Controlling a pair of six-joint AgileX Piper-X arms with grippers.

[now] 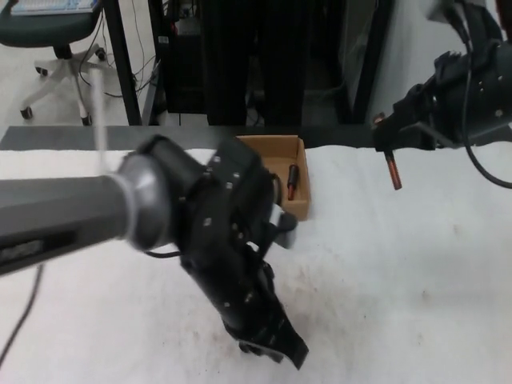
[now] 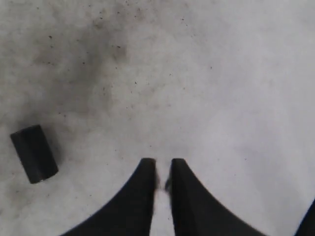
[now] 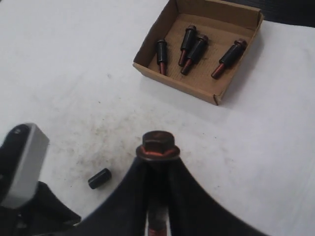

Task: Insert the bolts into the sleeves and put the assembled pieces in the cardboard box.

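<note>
1. The bench [image 1: 416, 280] carries a white covering with a dark-speckled patch. It spans the high view from the left edge to the right edge, below the dark frame at the rear.
2. The left arm [image 1: 80, 212] enters the high view from the left edge at mid-height. It bends downward at the wrist and ends low in the lower centre of the frame, close above the bench.
3. The left gripper [image 2: 163, 164] points down at the covering. Its fingers are drawn nearly together, leaving a narrow slit with nothing between them.
4. The right arm [image 1: 468, 88] occupies the upper right of the high view and is raised clear of the bench.
5. The right gripper [image 3: 158, 162] is clamped on the shank of one bolt [image 3: 160, 146]. The flanged hex head sits just beyond the fingertips, and in the high view the bolt hangs slightly tilted.
6. One cardboard box [image 3: 172, 81], open-topped, stands at upper centre in the high view, partly behind the left arm's wrist.
7. Four assembled pieces [image 3: 196, 49] lie inside the box, side by side. Each has a dark sleeve on a copper-coloured bolt.
8. One loose sleeve [image 2: 34, 153], black and cylindrical, lies on its side on the speckled patch. It is near the left gripper but not touching it.
</note>
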